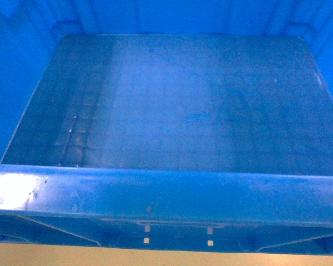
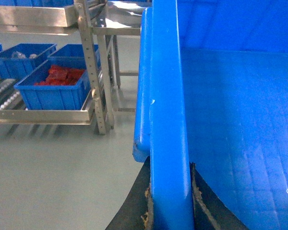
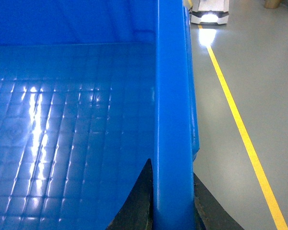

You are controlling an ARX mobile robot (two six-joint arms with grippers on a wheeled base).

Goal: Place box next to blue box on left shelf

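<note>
Nearest the wrist cameras, the box (image 1: 172,111) is being carried by its two side walls. The left gripper (image 2: 170,211) is clamped over the left rim, one dark finger (image 2: 132,211) outside the wall and one inside, so its jaws are closed on the plastic. The right gripper (image 3: 173,206) is pinching the right rim in the same manner, with a pad on each face of the wall. The two opposite grips are probably being used so that the wide box is kept level and is stopped from swinging.

In the head view, the near rim and the gridded floor of the box are filling the frame; the box is being held high and close to the robot, and nothing is lying inside it.

Farther off, in the left wrist view, a roller shelf (image 2: 2,91) is being shown on the left, with a blue box of red packets (image 2: 57,86) resting on it. That is judged to be the target. In the right wrist view, a yellow floor line (image 3: 240,129) and a lit vehicle (image 3: 209,17) are lying close together.
</note>
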